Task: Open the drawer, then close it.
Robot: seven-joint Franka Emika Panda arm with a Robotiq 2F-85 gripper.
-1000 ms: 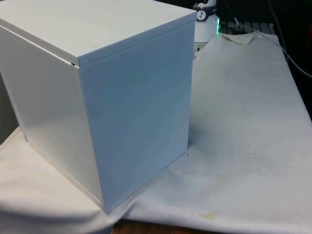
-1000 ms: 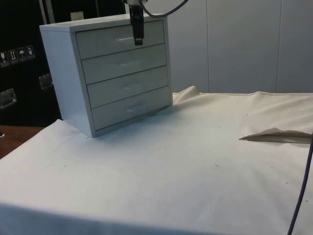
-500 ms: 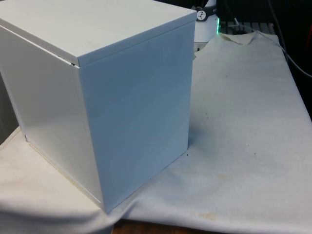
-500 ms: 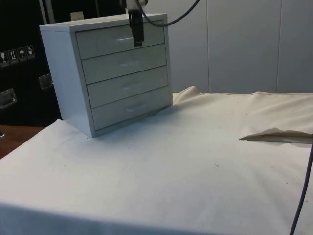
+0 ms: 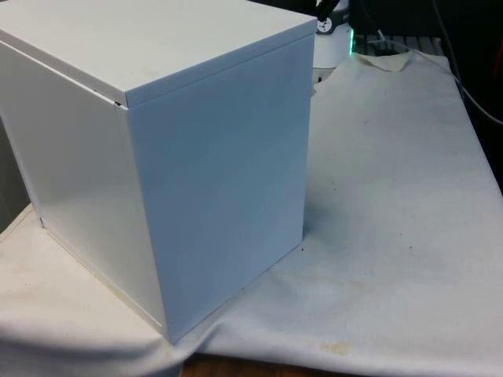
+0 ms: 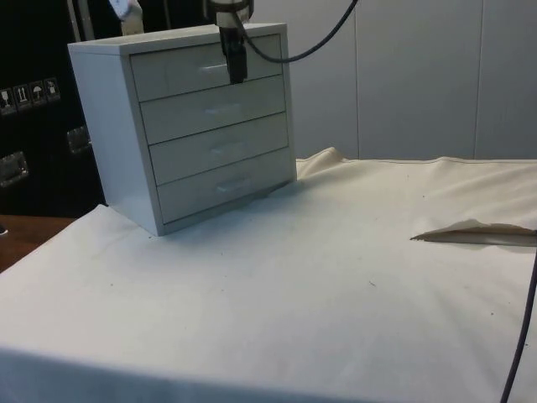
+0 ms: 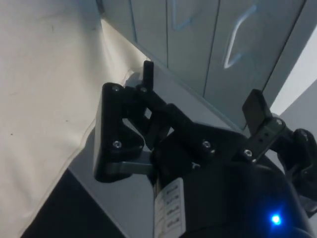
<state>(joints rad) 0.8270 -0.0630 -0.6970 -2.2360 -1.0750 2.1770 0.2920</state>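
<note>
The white chest of drawers (image 6: 201,126) stands at the table's far end, and all of its drawers sit flush and shut. In the front view the chest (image 5: 157,157) turns its plain back and side to the camera. My black gripper (image 6: 237,77) hangs in front of the top drawer (image 6: 185,71), just beside its pale handle (image 6: 210,69). In the wrist view the gripper (image 7: 200,91) is open, its fingers spread wide with nothing between them. The top drawer's handle (image 7: 237,39) lies a short way beyond the fingertips, apart from them.
The white cloth (image 6: 336,277) covers the table in front of the chest. A raised fold of the cloth (image 6: 470,231) lies at the side view's right. A black cable (image 6: 520,336) hangs down at that edge.
In the side view the gripper's upper part has shifted left and its tip has dropped slightly in front of the top drawer. The drawers have not moved.
</note>
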